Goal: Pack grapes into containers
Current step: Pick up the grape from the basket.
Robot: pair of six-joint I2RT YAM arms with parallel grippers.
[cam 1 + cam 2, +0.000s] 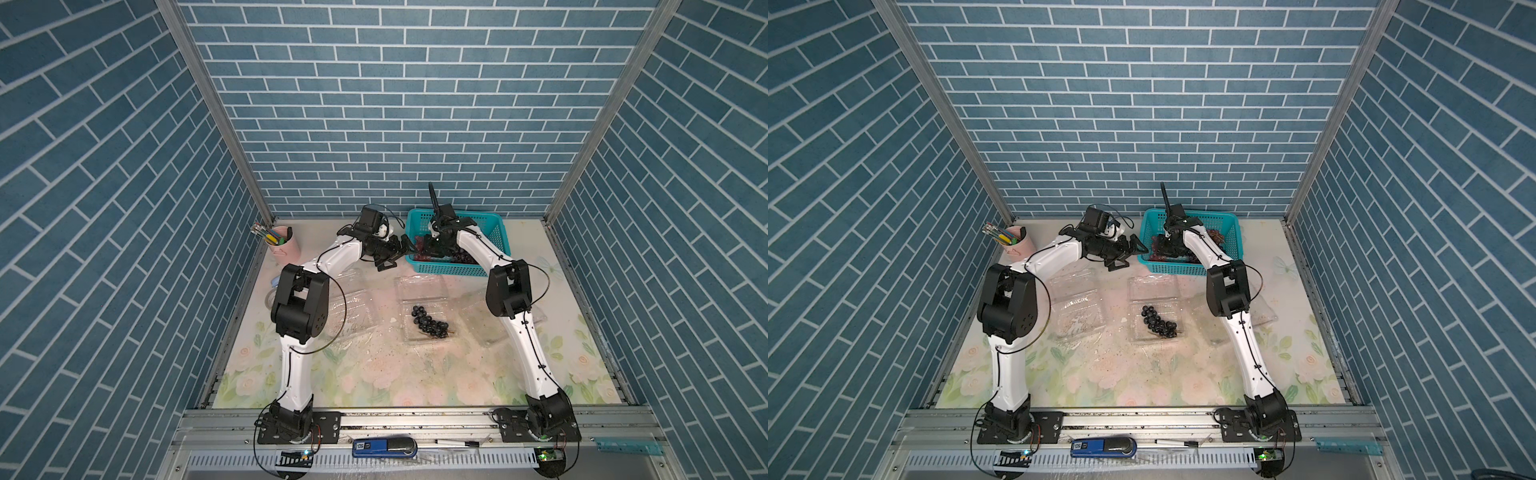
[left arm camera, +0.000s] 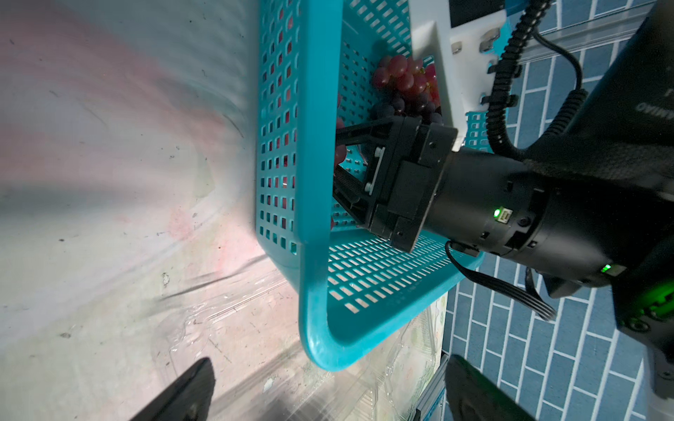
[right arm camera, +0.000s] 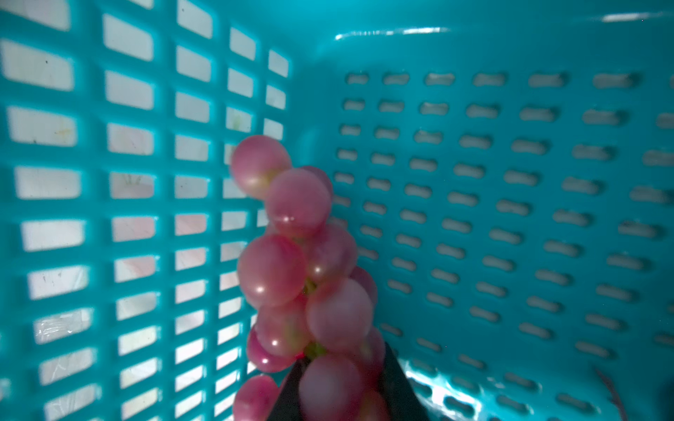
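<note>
In the right wrist view, a bunch of red-pink grapes hangs inside the teal basket. My right gripper is shut on its lower end, a dark finger on each side. In a top view that gripper reaches down into the basket, where more grapes lie. My left gripper stands open and empty just outside the basket's left wall. Three clear containers lie open on the mat. The middle container holds dark grapes. The left container and the right container hold none.
A pink cup of pens stands at the back left. A blue device lies on the front rail. Blue brick walls close in the back and sides. My right arm's elbow hangs over the right container.
</note>
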